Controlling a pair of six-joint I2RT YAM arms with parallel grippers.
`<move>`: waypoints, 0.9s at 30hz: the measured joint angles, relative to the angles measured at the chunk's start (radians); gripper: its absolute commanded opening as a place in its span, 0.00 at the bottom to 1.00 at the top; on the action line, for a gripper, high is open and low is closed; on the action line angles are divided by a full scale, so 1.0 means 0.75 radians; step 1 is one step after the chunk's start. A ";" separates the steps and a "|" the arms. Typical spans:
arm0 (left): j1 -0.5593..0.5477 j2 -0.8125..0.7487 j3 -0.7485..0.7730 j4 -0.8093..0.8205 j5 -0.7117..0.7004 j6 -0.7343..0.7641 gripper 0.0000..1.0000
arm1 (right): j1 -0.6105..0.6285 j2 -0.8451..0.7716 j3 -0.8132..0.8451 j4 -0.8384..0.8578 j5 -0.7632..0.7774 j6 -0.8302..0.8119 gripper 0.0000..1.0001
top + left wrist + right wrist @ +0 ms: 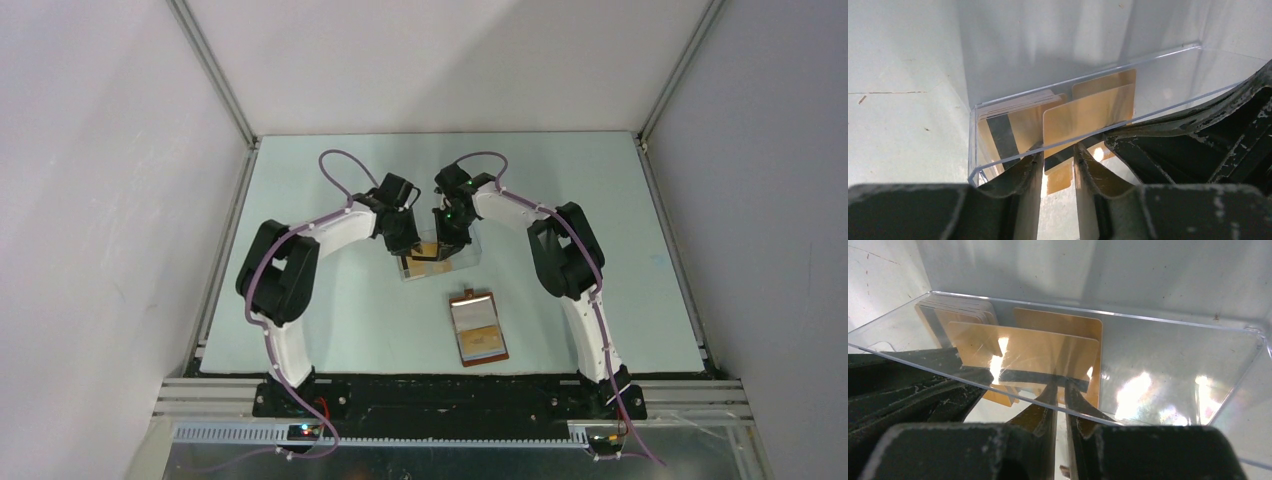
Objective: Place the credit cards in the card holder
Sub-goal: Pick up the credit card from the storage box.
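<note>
1. Both arms are reaching into the clear box out in the middle of the tabletop. So I'm reading this as the pick-up stage, pretty early on.
2. The right end effector is pinching together on the striped bottom edge of one gold card, which is standing on edge inside the box.
3. The left end effector is sitting with its fingers apart. It looks like it's straddling that same card's lower edge rather than squeezing it.
4. Most of the other credit cards are leaning in a stack at one end of the box, with one more standing behind the pinched card.
5. The card holder is lying open on the tabletop nearer the arm bases, apart from the box. I'm seeing a gold card tucked in it.
6. So I'm guessing most of the job is left: lifting this one out, sliding it into a pocket, then repeating for the others.
</note>
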 measured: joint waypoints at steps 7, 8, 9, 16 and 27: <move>0.000 0.004 0.003 0.001 -0.002 -0.011 0.20 | -0.004 0.001 0.000 -0.003 -0.038 0.001 0.15; 0.000 0.004 0.003 0.002 0.001 -0.013 0.19 | -0.006 0.001 -0.001 0.000 -0.049 0.002 0.15; 0.000 0.004 0.003 0.003 0.006 -0.015 0.18 | -0.008 0.001 -0.002 0.003 -0.063 0.004 0.15; 0.000 -0.032 -0.009 0.040 0.063 -0.032 0.05 | -0.040 -0.010 -0.037 0.062 -0.189 0.026 0.15; 0.003 -0.037 -0.050 0.102 0.104 -0.033 0.00 | -0.058 -0.025 -0.067 0.095 -0.247 0.036 0.17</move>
